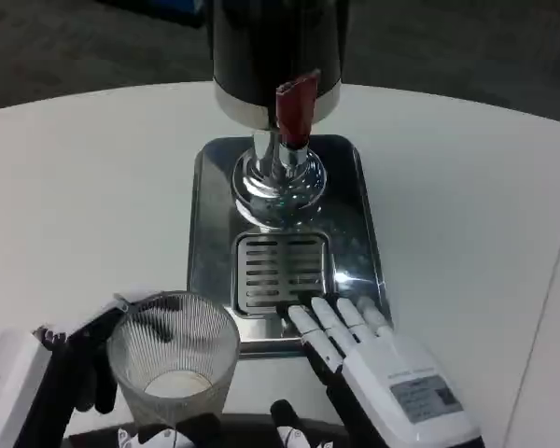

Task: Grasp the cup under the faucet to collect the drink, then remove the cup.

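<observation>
A clear ribbed cup [173, 359] is held in the air above the table's front edge, left of the drip tray, with nothing in it. My left hand [70, 378] wraps its black and white fingers around the cup's left and lower sides and holds it. The dark drink dispenser [275, 56] with its red tap lever [295, 107] stands on a chrome foot at the back of the silver tray [215, 215]. My right hand [373, 369] lies flat, fingers apart, its fingertips over the tray's front rim beside the slotted grate [280, 273]. It holds nothing.
The round white table [467, 205] spreads wide to both sides of the tray. A seam or table edge runs down the far right. Dark floor lies beyond the table's back edge.
</observation>
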You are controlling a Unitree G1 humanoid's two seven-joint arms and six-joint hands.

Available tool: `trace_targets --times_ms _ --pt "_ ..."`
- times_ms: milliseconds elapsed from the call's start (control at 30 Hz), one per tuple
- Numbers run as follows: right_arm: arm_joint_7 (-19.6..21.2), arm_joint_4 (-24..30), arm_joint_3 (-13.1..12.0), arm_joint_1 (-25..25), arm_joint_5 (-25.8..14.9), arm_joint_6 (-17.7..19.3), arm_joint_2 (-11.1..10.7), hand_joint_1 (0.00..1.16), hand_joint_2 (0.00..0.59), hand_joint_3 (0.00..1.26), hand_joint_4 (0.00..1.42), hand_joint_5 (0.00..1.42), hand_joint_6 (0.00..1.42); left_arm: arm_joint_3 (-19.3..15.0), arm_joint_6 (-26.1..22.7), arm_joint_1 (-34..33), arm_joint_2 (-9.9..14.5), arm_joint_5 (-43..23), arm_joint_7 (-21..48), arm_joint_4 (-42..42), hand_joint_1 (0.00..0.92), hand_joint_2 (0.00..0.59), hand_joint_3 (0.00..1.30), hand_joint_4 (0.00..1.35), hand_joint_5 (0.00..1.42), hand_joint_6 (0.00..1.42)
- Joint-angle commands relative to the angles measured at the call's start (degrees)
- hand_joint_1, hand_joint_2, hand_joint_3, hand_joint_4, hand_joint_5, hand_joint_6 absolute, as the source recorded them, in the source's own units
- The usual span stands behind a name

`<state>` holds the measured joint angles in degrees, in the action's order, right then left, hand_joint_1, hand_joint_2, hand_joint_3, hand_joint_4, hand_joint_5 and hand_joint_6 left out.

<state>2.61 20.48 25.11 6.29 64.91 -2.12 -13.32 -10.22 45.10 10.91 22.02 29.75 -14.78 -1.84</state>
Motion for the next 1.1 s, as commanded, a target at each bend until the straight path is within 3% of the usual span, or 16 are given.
trace_targets --times_ms 33,233,567,900,1100 --pt "0.50 1.12 0.07 1.23 0.79 -0.96 0.45 0.30 0.474 0.05 0.00 0.00 0.00 -0.24 -0.96 -1.21 -0.93 -0.87 -0.83 1.47 0.553 0.158 0.88 1.00 1.19 1.30" --pt "0.47 2.41 0.01 2.16 2.83 -3.18 1.61 0.30 0.474 0.05 0.00 0.00 0.00 0.06 -4.11 -5.44 -2.11 0.33 -2.21 -0.99 0.555 0.159 0.88 1.00 1.19 1.30" --pt "-0.03 6.18 -0.24 5.33 4.23 -4.39 1.78 0.30 0.474 0.05 0.00 0.00 0.00 2.65 -5.84 -17.55 -1.09 5.07 -6.76 -9.79 0.551 0.157 0.88 1.00 1.21 1.30" --pt "-0.21 8.38 -0.32 7.05 5.52 -5.11 2.29 0.30 0.474 0.05 0.00 0.00 0.00 8.68 -7.82 -30.11 1.59 11.14 -15.18 -24.62 0.551 0.156 0.88 1.00 1.21 1.30" --pt "-0.10 8.77 -0.75 6.46 5.51 -5.37 3.03 0.30 0.474 0.05 0.00 0.00 0.00 13.63 -8.50 -38.82 1.51 12.23 -19.03 -35.76 0.551 0.156 0.88 1.00 1.21 1.30"
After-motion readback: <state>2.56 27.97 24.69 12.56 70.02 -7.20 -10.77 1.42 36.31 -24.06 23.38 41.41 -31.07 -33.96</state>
